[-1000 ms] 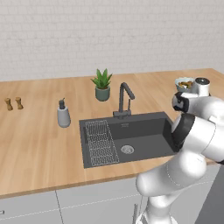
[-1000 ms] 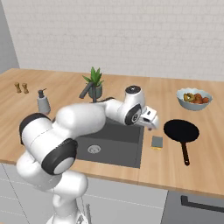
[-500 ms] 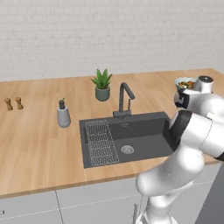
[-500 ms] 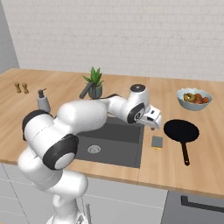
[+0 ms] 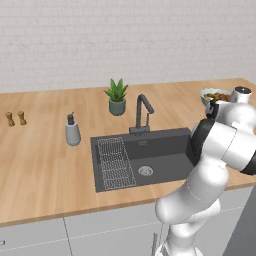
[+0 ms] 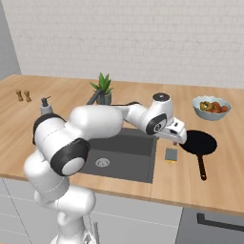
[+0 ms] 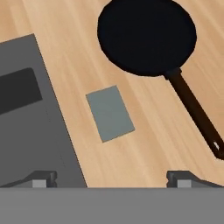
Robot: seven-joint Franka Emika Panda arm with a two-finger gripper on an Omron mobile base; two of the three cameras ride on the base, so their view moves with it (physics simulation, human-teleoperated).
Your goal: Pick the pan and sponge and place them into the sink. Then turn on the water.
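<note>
Tool spread above the worktop

Arm reaches rightward past the sink (image 6: 143, 143), its tool (image 6: 178, 138) hanging empty, fingers spread wide, above the sponge (image 6: 171, 155). Pan (image 6: 199, 142) lies just right of it, handle pointing toward the worktop (image 6: 224, 181) edge.

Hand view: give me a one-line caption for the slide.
Open pincer above the counter, sponge lying between the sink edge and the pan, nothing held.

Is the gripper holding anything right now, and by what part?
Nothing is held. The gripper is open above the counter, with the sponge and pan lying untouched below it.
</note>
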